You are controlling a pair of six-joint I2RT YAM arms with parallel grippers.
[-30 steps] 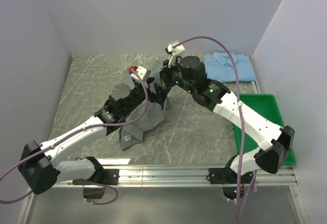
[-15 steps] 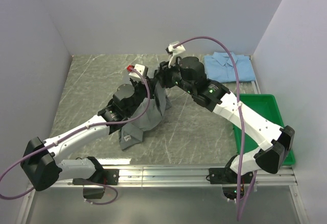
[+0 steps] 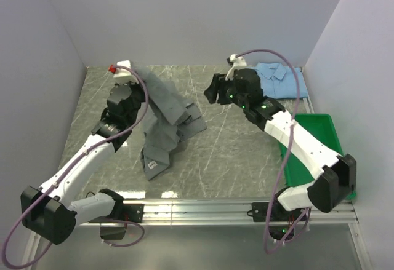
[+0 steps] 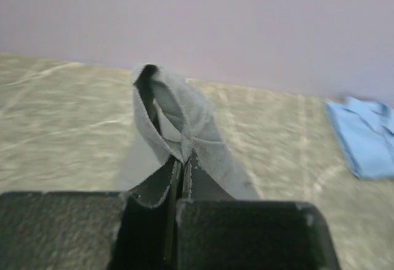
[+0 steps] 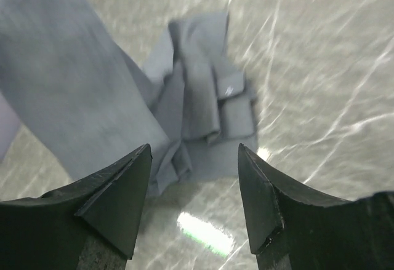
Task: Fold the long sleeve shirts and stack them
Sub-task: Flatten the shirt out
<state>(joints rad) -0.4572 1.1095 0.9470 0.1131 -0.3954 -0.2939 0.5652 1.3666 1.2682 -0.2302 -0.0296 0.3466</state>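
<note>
Desk (image 3: 234, 153): grey marbled surface enclosed by pale walls on three sides, carrying all items listed below.

Grey shirt (image 3: 163, 116): located left of centre on the desk. Its upper part is raised off the surface and hangs as a long band from the left pincer. Its lower part lies bunched in loose folds on the desk, with one end reaching toward the near edge.

Green tray (image 3: 323, 128): positioned at the right edge of the desk, well apart from the grey shirt. The right arm crosses over its near side.

Light blue shirt (image 3: 277, 73): lies flat in the far right corner of the desk, collar visible, just beyond the green tray. Part of it is hidden behind the right arm and its cable.

Left pincer (image 4: 178, 181): jaws fully closed on a fold of the grey shirt. In the left wrist view the cloth rises from between the fingers in a small loop.

Right pincer (image 5: 194, 150): jaws stand apart with nothing between them. It is held above the desk, between the two shirts, with its fingers directed toward the bunched part of the grey shirt.
</note>
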